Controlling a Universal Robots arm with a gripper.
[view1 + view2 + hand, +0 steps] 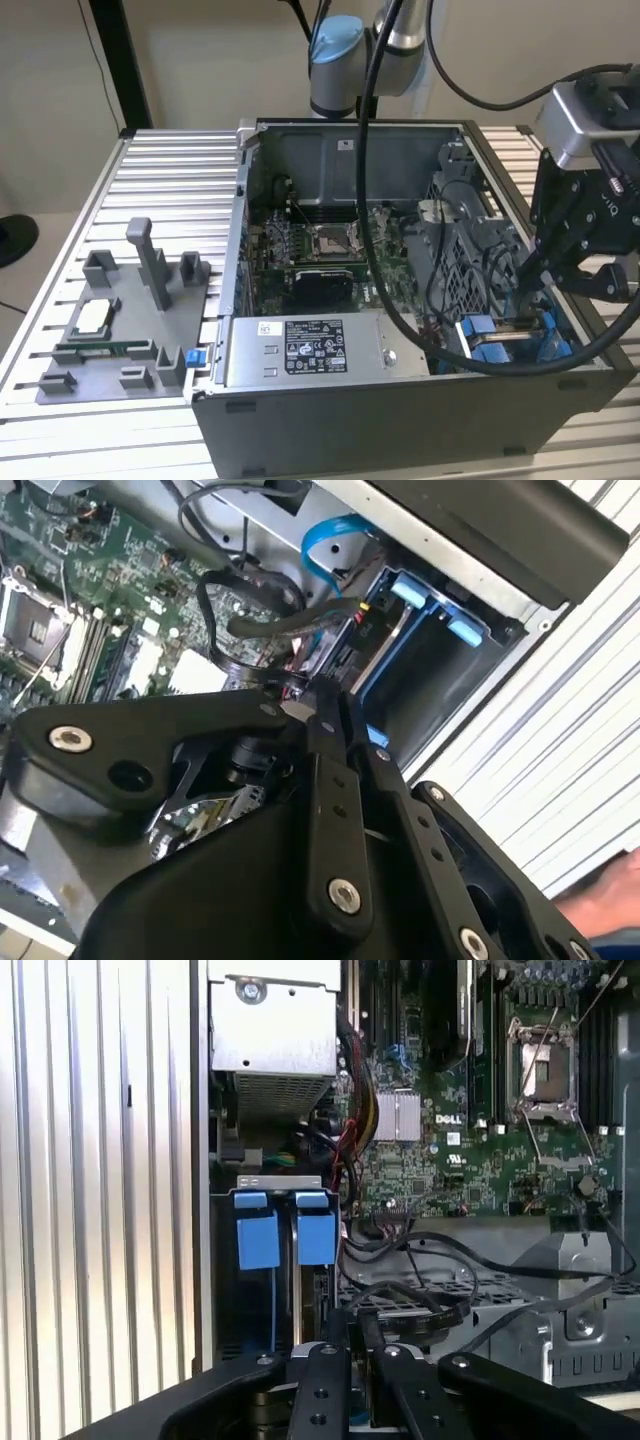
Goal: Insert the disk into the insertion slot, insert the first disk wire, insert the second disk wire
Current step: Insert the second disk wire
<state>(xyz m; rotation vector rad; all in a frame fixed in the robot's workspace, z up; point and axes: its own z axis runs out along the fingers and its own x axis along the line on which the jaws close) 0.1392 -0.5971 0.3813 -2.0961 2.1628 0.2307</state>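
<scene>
Black gripper [350,1345] links fill the near edge of the first wrist view, its fingers drawn close together over a dark cable at the mouth of the insertion slot [225,1290]; whether they actually pinch that cable I cannot tell. Just beyond them, two bright blue tabs of the disk [285,1235] stand side by side, the disk seated down in the slot beside the case wall. Farther on lie the green motherboard [470,1150], the processor socket [545,1070] and the perforated power-supply box [272,1040].

In the second wrist view the gripper [325,705] reaches toward the slot [440,695], where blue frame parts show, and a light blue cable [325,545] loops above it.

In the exterior view the gripper [530,275] hangs inside the open computer case [400,420] at the view's right, just above the disk [500,340] in the slot [480,255]. A grey fixture tray [120,330] sits on the slatted table [170,170], well apart on the left.
</scene>
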